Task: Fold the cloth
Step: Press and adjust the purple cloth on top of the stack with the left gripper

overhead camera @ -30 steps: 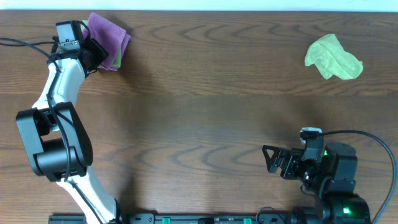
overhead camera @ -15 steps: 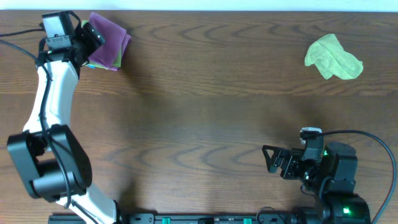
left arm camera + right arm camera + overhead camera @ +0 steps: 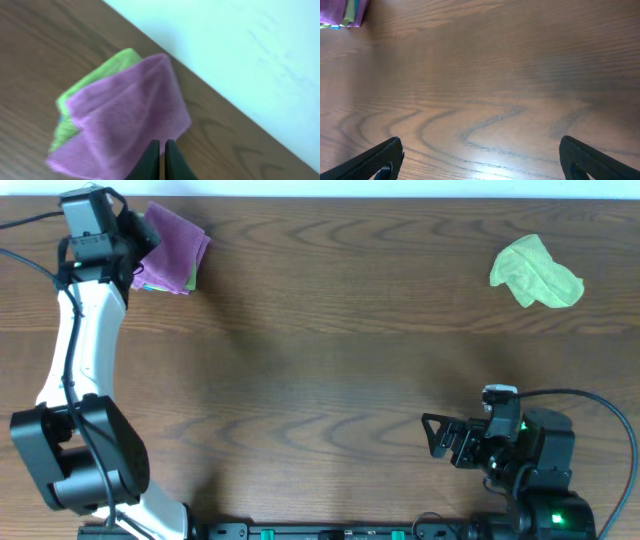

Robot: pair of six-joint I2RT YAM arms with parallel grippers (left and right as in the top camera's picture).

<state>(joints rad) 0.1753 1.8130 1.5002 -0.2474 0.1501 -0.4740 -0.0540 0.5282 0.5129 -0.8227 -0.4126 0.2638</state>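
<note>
A folded purple cloth (image 3: 172, 246) lies at the table's far left corner on top of a green one (image 3: 95, 77). My left gripper (image 3: 142, 232) hovers over the purple cloth's left edge. Its fingers (image 3: 150, 160) are pressed together, shut, with nothing visible between them. A crumpled light-green cloth (image 3: 535, 272) lies unfolded at the far right. My right gripper (image 3: 432, 436) sits low near the front right, open wide and empty over bare wood, far from both cloths. In the right wrist view the right gripper (image 3: 482, 162) shows only its two finger ends at the lower corners.
The folded stack (image 3: 344, 12) shows at the top left corner of the right wrist view. The brown wooden table (image 3: 320, 380) ends at a pale wall (image 3: 240, 45) just behind the stack. Cables trail from both wrists.
My left arm has risen almost straight up, still above the purple cloth. Its fingers have gone from open to shut. The right arm has not moved.
</note>
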